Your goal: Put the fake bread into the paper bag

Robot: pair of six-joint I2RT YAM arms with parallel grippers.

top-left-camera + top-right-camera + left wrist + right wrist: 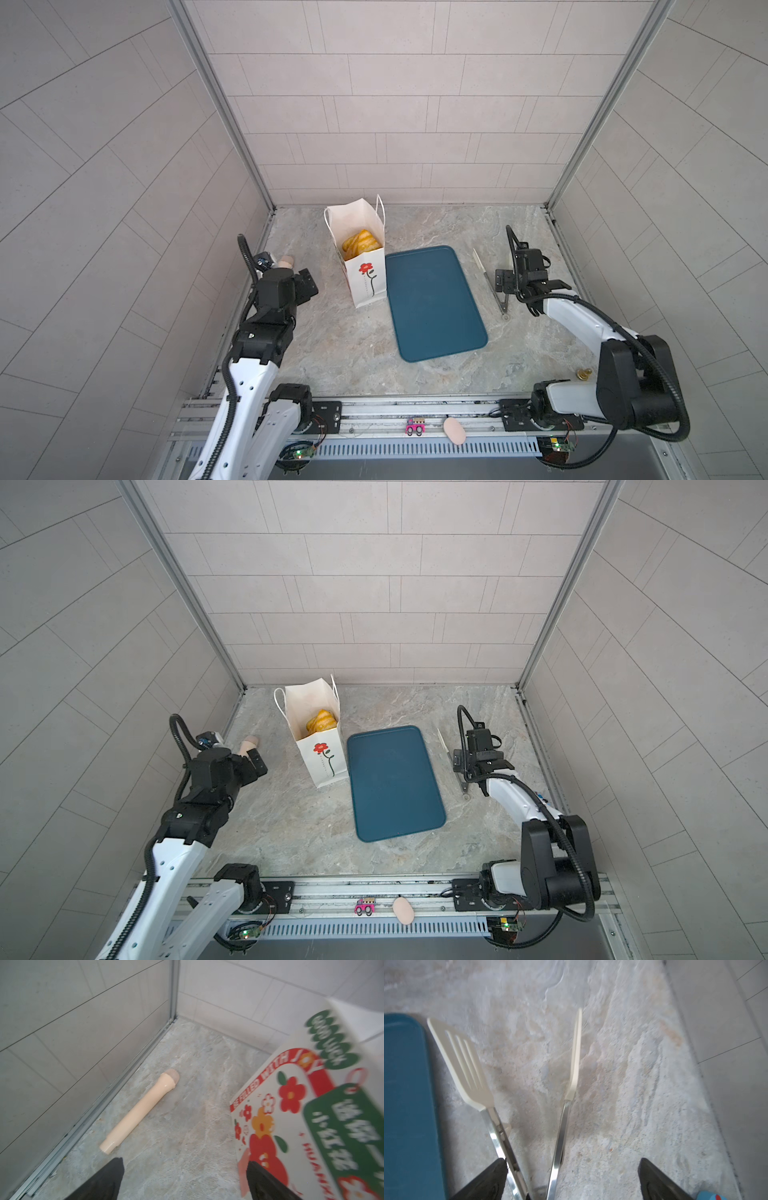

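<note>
The fake bread (pixel 360 242) lies inside the paper bag (pixel 368 286), which stands upright near the far edge of the worktop (pixel 332 353) so nothing spills, while the left fingers (pixel 104 1182) and right fingers (pixel 483 1184) are wide and empty, their work seemingly finished.

Soft, even, fairly bright light fills both top views, and shadows around the tray (pixel 434 303) are faint and edgeless. Wall tile lines bow toward the frame edges, far from the tray. In the left wrist view the paper bag (pixel 311 1115) is smeared, probably by motion, while the microphone carries a small glare spot. The right wrist view is soft and washed out around the tongs (pixel 467 1068) beside the tray.
</note>
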